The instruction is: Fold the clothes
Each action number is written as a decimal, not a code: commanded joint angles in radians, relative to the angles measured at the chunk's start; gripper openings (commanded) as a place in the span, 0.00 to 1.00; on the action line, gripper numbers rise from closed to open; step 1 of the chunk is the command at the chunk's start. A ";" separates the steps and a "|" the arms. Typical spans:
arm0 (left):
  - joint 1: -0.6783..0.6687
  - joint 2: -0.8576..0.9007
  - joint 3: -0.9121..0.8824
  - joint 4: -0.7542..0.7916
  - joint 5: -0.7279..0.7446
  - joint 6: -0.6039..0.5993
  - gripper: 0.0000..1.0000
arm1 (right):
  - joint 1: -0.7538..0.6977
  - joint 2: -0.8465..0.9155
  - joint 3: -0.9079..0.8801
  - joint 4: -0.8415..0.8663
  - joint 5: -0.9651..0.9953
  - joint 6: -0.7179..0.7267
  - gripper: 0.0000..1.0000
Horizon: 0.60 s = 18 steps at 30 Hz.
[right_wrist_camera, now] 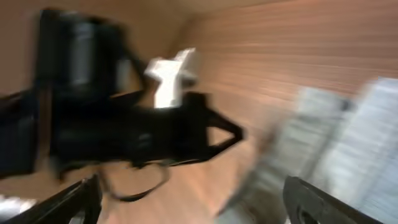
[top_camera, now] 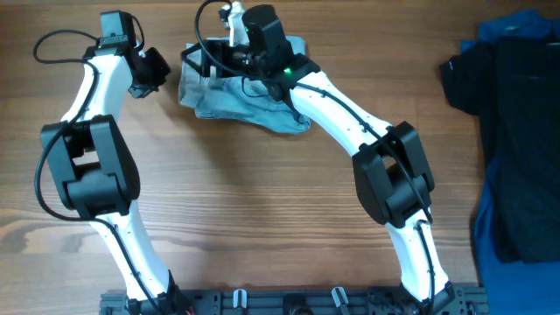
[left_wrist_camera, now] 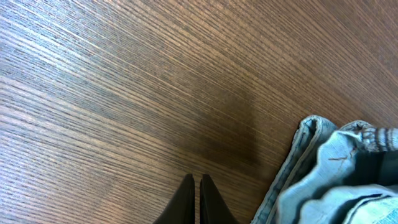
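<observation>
The light blue denim shorts (top_camera: 229, 98) lie bunched at the far middle of the table. My left gripper (top_camera: 150, 72) is just left of them, shut and empty. In the left wrist view its fingers (left_wrist_camera: 196, 185) are pressed together over bare wood, with a hemmed edge of the shorts (left_wrist_camera: 336, 171) at the lower right. My right gripper (top_camera: 203, 59) hovers over the shorts' far left part. The right wrist view is blurred, but its fingers (right_wrist_camera: 189, 190) are wide apart and empty, with the shorts (right_wrist_camera: 348, 124) to the right and the left arm (right_wrist_camera: 93, 112) ahead.
A black garment (top_camera: 516, 131) lies at the right edge on a dark blue cloth (top_camera: 516, 31). The arms' base rail (top_camera: 289, 302) runs along the near edge. The wooden table (top_camera: 262, 201) is bare in the middle.
</observation>
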<state>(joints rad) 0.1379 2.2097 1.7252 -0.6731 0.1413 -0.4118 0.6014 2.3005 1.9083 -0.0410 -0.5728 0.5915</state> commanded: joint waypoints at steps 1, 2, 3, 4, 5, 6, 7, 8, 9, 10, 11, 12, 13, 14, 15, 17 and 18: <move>0.014 -0.037 -0.004 0.003 -0.013 0.017 0.04 | -0.054 -0.047 0.023 -0.058 -0.161 -0.092 0.96; 0.018 -0.052 -0.003 0.003 -0.012 0.016 0.04 | -0.077 -0.067 0.023 -0.099 -0.156 -0.109 0.98; 0.021 -0.078 -0.003 0.003 -0.011 0.016 0.04 | -0.102 -0.086 0.023 -0.145 -0.140 -0.117 0.99; 0.022 -0.107 -0.003 0.005 -0.005 0.016 0.04 | -0.131 -0.109 0.023 -0.212 -0.103 -0.120 1.00; 0.022 -0.152 -0.003 0.006 0.006 0.016 0.04 | -0.164 -0.132 0.023 -0.296 -0.052 -0.120 1.00; 0.021 -0.188 -0.003 0.006 0.027 0.016 0.04 | -0.199 -0.151 0.023 -0.375 -0.014 -0.120 0.99; 0.016 -0.224 -0.003 0.006 0.070 0.016 0.05 | -0.237 -0.163 0.023 -0.459 0.015 -0.121 1.00; 0.009 -0.249 -0.003 0.006 0.123 0.016 0.04 | -0.269 -0.165 0.023 -0.524 0.020 -0.130 0.99; 0.000 -0.253 -0.003 0.009 0.171 0.016 0.04 | -0.287 -0.165 0.023 -0.558 0.020 -0.151 0.99; -0.013 -0.251 -0.003 0.010 0.212 0.016 0.04 | -0.309 -0.165 0.023 -0.613 0.029 -0.193 1.00; -0.040 -0.233 -0.003 0.011 0.229 0.016 0.04 | -0.328 -0.164 0.023 -0.676 0.056 -0.225 0.99; -0.064 -0.218 -0.003 0.011 0.229 0.016 0.04 | -0.337 -0.164 0.023 -0.711 0.068 -0.246 0.99; -0.099 -0.197 -0.003 0.014 0.229 0.016 0.04 | -0.346 -0.164 0.023 -0.744 0.068 -0.276 0.99; -0.137 -0.175 -0.003 0.024 0.229 0.025 0.04 | -0.348 -0.164 0.022 -0.758 0.070 -0.284 0.99; -0.160 -0.161 -0.003 0.031 0.229 0.040 0.04 | -0.348 -0.164 0.019 -0.765 0.069 -0.293 0.99; -0.218 -0.127 -0.003 0.046 0.224 0.069 0.04 | -0.346 -0.163 0.014 -0.781 0.068 -0.304 0.99; -0.257 -0.102 -0.003 0.048 0.194 0.069 0.04 | -0.345 -0.157 0.014 -0.785 0.067 -0.302 0.91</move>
<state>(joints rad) -0.0490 2.0575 1.7267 -0.6334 0.3405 -0.3851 0.2527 2.1487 1.9240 -0.8150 -0.5201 0.3325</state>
